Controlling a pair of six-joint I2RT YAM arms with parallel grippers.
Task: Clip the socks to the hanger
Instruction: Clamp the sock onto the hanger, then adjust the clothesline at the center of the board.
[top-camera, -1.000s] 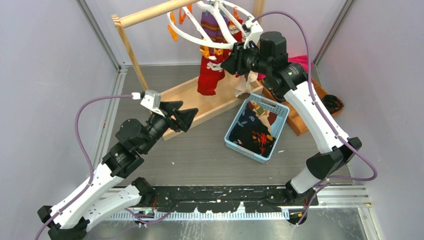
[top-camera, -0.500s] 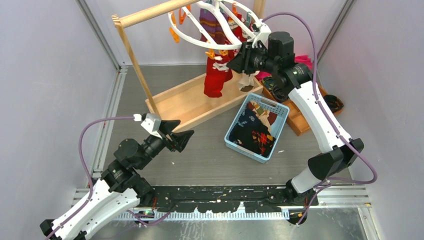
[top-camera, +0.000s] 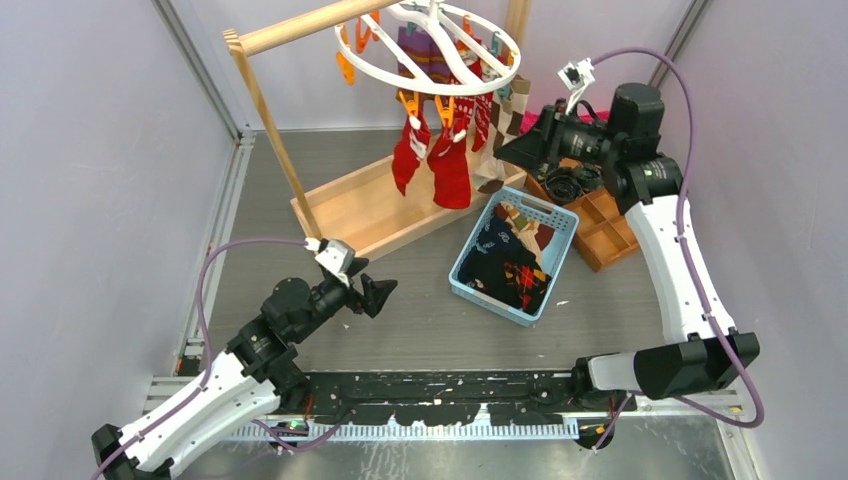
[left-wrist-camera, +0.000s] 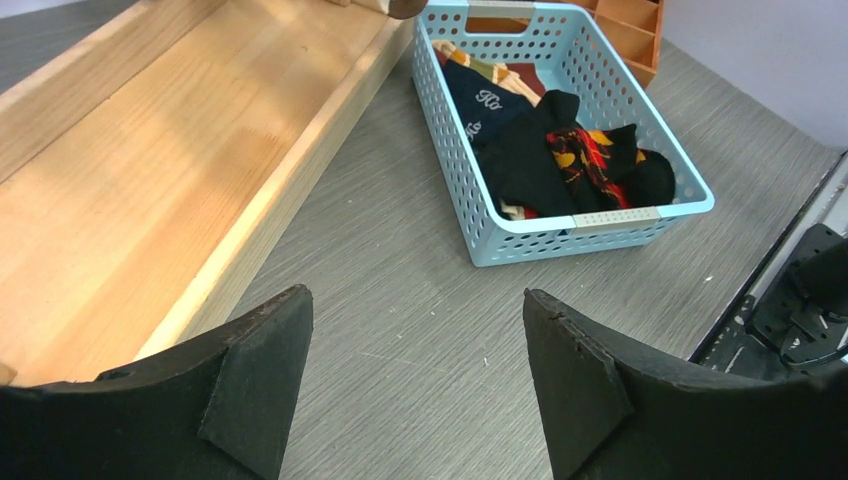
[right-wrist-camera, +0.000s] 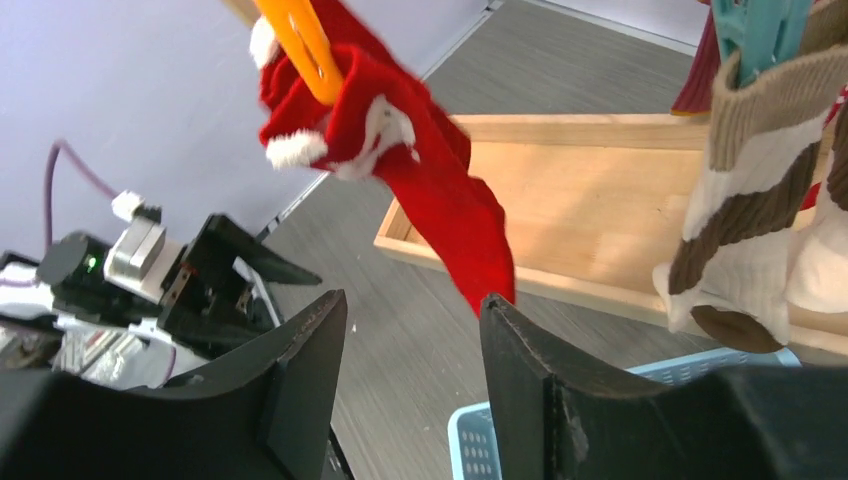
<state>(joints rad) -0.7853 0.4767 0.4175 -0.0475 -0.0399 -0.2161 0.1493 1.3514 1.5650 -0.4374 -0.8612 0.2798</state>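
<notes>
Loose socks (left-wrist-camera: 545, 155) are piled in the blue basket (left-wrist-camera: 600, 216) on the surface (left-wrist-camera: 400, 260), just right of the wooden tray (left-wrist-camera: 150, 150). Red socks (top-camera: 450, 170) and a striped sock (right-wrist-camera: 745, 220) hang clipped to the white ring hanger (top-camera: 365, 72). Left tool (left-wrist-camera: 415, 330) is spread and empty, low over the surface and aimed at the basket. Right tool (right-wrist-camera: 412, 320) is spread and empty, up beside the hung socks. My read: the next step is a pick from the basket. I'd grab the top black sock at one end, taking a single layer only, and lift it clear of the rim before swinging up. I'd also keep the right tool off the hung socks.
</notes>
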